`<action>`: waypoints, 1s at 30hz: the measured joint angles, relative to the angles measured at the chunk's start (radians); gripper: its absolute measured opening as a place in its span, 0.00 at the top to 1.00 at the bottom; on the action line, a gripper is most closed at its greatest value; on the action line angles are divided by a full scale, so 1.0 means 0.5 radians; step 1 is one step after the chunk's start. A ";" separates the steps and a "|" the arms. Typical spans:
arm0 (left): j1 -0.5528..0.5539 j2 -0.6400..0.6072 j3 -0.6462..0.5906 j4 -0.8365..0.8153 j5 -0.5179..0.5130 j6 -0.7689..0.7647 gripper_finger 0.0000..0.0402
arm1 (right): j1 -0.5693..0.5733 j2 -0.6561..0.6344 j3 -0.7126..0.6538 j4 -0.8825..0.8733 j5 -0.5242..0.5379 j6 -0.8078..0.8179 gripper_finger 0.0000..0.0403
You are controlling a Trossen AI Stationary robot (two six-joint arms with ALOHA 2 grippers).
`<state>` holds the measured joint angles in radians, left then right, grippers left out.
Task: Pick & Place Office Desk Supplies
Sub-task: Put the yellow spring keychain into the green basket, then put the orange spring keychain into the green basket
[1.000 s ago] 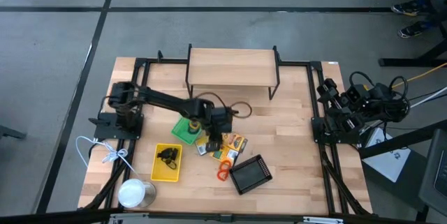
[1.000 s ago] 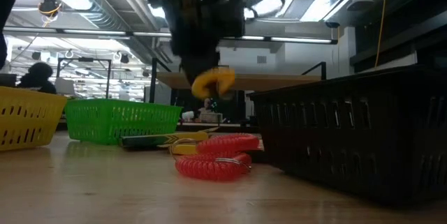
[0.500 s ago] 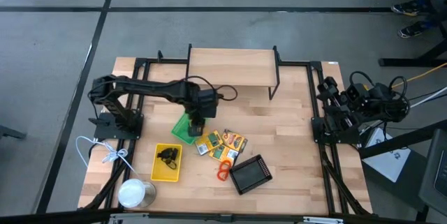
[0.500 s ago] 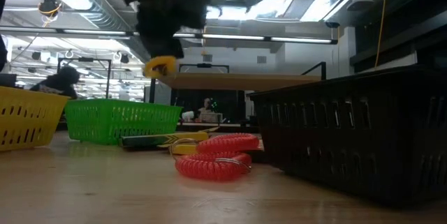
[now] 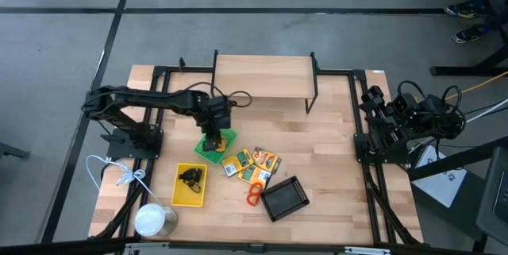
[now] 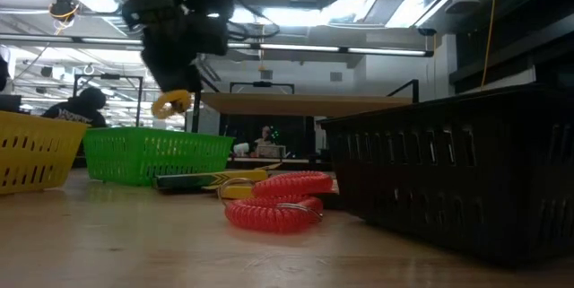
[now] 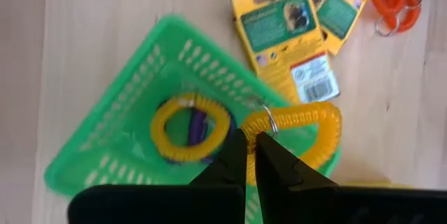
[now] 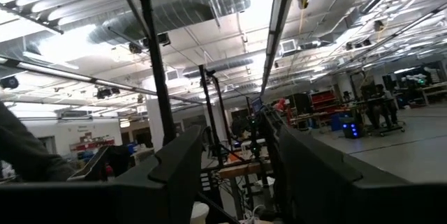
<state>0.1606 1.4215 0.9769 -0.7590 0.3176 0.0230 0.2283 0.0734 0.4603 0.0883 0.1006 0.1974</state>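
pinching a yellow loop [image 7: 300, 130], the left gripper [image 7: 250, 155] hangs above the green tray [image 5: 225, 147]; right gripper's [image 8: 234, 172] fingers spread.

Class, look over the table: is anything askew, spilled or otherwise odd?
Nothing is spilled or damaged. The green and black trays sit turned at an angle to the table's edges, unlike the yellow tray. The left gripper holds a yellow coil loop above the green tray.
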 joint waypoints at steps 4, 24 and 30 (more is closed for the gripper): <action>0.030 -0.104 -0.207 0.091 0.017 -0.062 0.99 | 0.000 0.000 0.000 -0.003 0.003 -0.008 0.51; 0.034 -0.130 -0.406 0.390 -0.084 -0.333 0.66 | 0.000 0.000 0.000 -0.027 0.031 0.036 0.51; 0.027 -0.130 -0.384 0.389 -0.119 -0.399 0.57 | 0.000 0.000 0.000 -0.061 0.030 0.113 0.51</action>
<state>0.1739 1.3567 0.7851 -0.5645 0.2582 -0.1765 0.2283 0.0734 0.4603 0.0581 0.1158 0.2538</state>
